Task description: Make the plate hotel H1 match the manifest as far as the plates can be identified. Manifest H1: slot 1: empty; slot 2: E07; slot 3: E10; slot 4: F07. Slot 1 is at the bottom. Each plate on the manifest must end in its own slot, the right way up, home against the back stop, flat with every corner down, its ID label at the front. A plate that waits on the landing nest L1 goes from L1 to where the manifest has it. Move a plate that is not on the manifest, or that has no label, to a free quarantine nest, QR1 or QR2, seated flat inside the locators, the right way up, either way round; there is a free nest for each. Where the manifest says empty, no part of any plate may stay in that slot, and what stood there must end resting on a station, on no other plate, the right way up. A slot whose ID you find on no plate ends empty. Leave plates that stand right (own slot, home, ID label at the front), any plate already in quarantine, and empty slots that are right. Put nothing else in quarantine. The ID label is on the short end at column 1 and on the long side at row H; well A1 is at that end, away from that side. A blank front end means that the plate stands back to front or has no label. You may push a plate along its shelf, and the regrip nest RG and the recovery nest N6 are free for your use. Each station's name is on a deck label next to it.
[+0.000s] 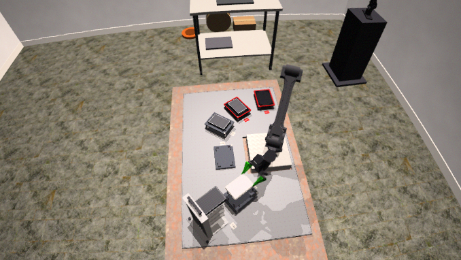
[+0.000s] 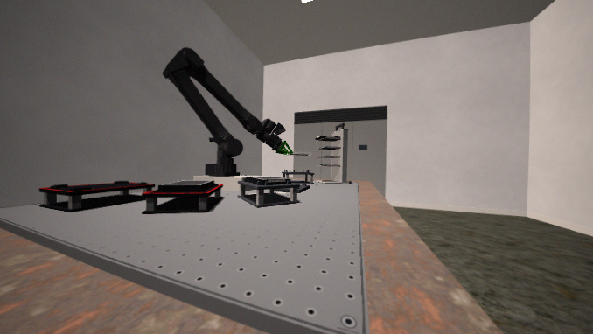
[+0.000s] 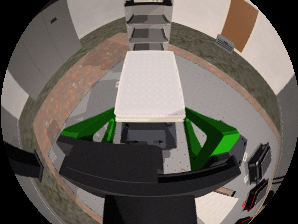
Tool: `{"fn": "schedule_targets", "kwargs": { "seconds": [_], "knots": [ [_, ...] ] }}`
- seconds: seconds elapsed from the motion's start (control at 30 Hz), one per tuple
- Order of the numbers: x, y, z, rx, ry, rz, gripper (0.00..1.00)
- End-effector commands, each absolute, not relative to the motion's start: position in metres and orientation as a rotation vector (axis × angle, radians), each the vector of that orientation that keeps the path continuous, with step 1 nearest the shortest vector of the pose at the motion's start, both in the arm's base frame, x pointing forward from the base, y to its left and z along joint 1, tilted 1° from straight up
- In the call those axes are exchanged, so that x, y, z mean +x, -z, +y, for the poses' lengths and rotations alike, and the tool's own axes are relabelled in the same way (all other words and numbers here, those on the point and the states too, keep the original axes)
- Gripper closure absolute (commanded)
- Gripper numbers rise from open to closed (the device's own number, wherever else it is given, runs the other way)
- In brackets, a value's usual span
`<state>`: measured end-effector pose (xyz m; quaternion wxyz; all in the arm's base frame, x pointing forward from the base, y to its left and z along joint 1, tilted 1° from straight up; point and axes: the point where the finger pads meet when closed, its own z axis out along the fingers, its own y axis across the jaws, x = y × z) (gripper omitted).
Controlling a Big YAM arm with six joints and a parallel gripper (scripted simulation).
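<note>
Above a nest [image 2: 297,174], jaws clamp a plate [image 2: 302,154] (gap visible only sideways).

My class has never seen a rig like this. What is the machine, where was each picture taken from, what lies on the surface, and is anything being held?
The machine is a black jointed robot arm standing on a grey perforated deck. One picture looks down from above, one looks along the deck from the side, and the round one comes from a camera on the arm's wrist. On the deck are a tall shelf tower for flat lab plates, several low dark stands, and two red-rimmed stands, one carrying a dark plate. The gripper has green fingers. They grip a white rectangular plate by its sides, and the side view shows it lifted above a stand in front of the tower.
</note>
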<state>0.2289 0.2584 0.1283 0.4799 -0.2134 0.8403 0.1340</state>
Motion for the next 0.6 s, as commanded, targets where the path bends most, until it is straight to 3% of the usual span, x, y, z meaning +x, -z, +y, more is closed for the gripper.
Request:
{"fn": "schedule_targets", "kwargs": {
  "seconds": [0.0, 0.57],
  "knots": [
    [0.229, -0.134, 0.268, -0.505, -0.363, 2.028, 0.14],
    [0.229, -0.127, 0.268, -0.504, -0.364, 2.028, 0.14]
  ]
}}
